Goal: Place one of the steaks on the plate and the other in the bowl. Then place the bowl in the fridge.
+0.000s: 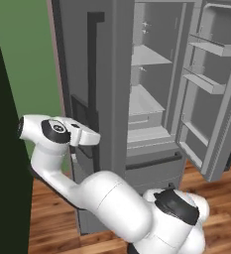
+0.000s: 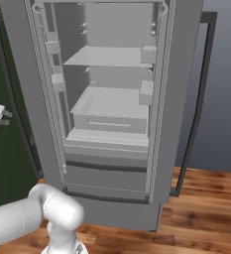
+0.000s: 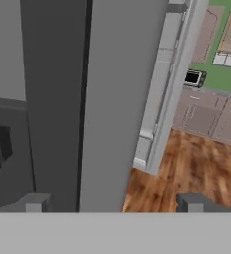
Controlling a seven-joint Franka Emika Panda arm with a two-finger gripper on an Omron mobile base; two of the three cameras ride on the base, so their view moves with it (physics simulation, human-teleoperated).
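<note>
Hand view: gripper (image 3: 114, 203) fingers apart, empty, seemingly near fridge (image 3: 52, 99) open door

The arm (image 1: 112, 203) is all glossy white, fat rounded segments like stacked eggs — with dark, nearly black rings at the joints. The one by the wrist looks like a black disc with a pale centre. The hand end is a flat white block, and the fingertips (image 3: 36, 202) are small grey squared-off stubs.
</note>
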